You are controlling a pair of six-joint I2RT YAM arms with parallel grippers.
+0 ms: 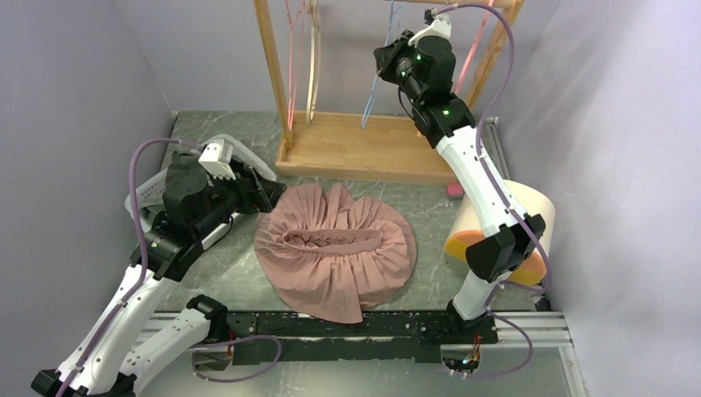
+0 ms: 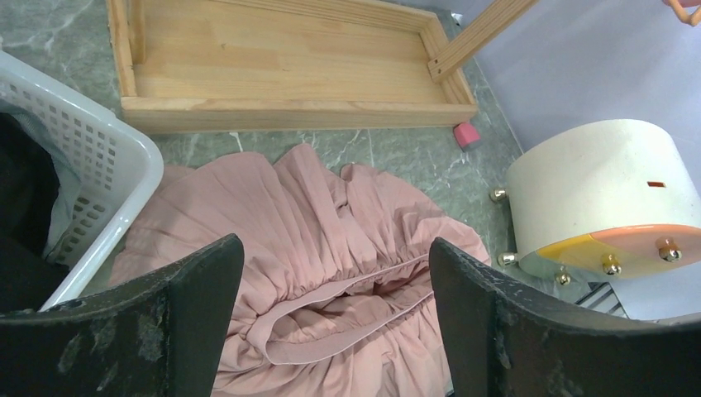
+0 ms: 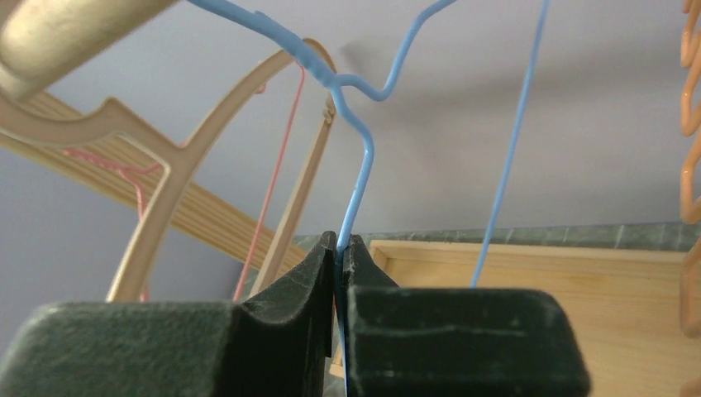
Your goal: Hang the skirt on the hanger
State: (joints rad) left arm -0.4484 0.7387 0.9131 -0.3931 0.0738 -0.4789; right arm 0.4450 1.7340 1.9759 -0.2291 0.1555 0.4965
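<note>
Two R jaws are pinched tight on the thin wire of the blue hanger (image 3: 364, 157), gripped just below its twisted neck; the wire runs straight down btwn the pads of the right gripper (image 3: 340, 248). Close on the left hang a beige hanger (image 3: 165, 194) and a pink wire hanger (image 3: 273, 182), w/ an orange one (image 3: 690, 124) at the far right edge, all on the wooden rack (image 1: 364, 149).

The left gripper (image 2: 332, 248) has its jaws spread wide w/ nothing btwn them, hovering over the near-left part of the pink skirt (image 2: 306, 211). The skirt lies flat on the table (image 1: 434, 277) in front of the rack base, its elastic waistband showing as a long fold across the middle. A white basket (image 2: 107, 165) sits just left of it and a round white stool (image 2: 603, 182) off to the right.

Step in hand, as I read it: get the blue hanger off the rail. To do it well:
- keep the pinch firm, since thin wire will likely pivot in the pads
- lift until the hook clears the rail, then pull out
- go slow so it doesn't snag the neighbours
- bring it low, near the waistband, so the L arm can pick up the band and feed it on.
</note>
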